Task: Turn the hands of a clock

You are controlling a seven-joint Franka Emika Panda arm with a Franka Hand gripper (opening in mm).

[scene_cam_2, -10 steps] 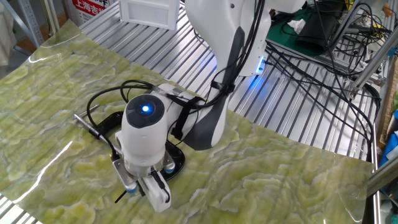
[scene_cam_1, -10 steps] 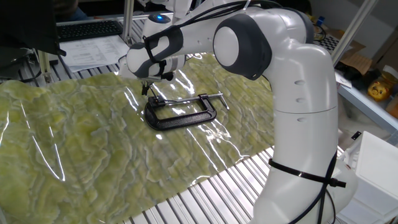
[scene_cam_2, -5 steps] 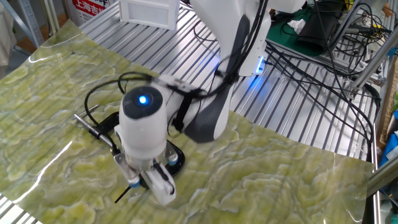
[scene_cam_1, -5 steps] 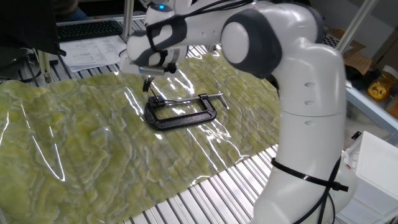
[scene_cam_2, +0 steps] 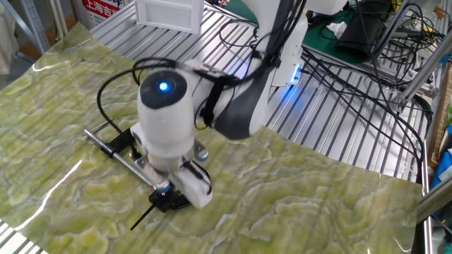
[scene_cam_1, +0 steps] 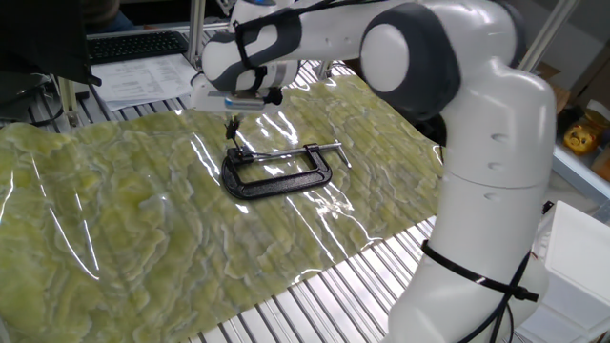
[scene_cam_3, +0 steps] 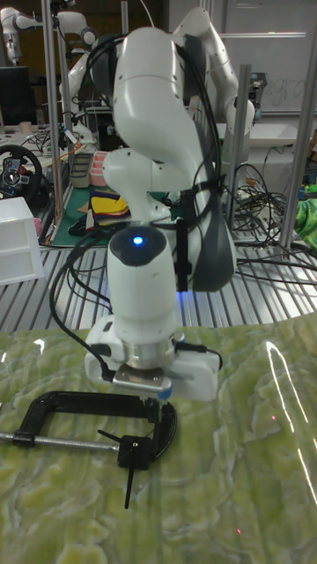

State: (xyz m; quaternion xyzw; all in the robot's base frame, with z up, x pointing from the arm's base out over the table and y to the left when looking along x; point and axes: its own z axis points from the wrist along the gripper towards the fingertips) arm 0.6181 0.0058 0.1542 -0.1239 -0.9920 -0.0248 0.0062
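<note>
A black C-clamp (scene_cam_1: 282, 183) lies on the green mat, its screw (scene_cam_3: 62, 438) pointing along the table. In its jaw sits a small black piece, the clock (scene_cam_3: 132, 451), with a thin black hand (scene_cam_3: 129, 486) sticking out over the mat. My gripper (scene_cam_1: 232, 127) hangs just above the jaw end of the clamp, and its fingers point down. From the other side the white hand covers most of the clamp (scene_cam_2: 127, 138). The fingers are too narrow and too hidden to show whether they are apart. They do not seem to touch the clock.
The green patterned mat (scene_cam_1: 114, 219) covers a slatted metal table (scene_cam_2: 339, 134). A keyboard and papers (scene_cam_1: 133, 57) lie at the back. A white box (scene_cam_2: 169, 14) and cables (scene_cam_2: 353, 63) sit behind the arm's base. A white drawer unit (scene_cam_3: 18, 238) stands to one side.
The hand has risen from the clamp's jaw and drifted slightly away from it. The clamp has stayed where it was.
</note>
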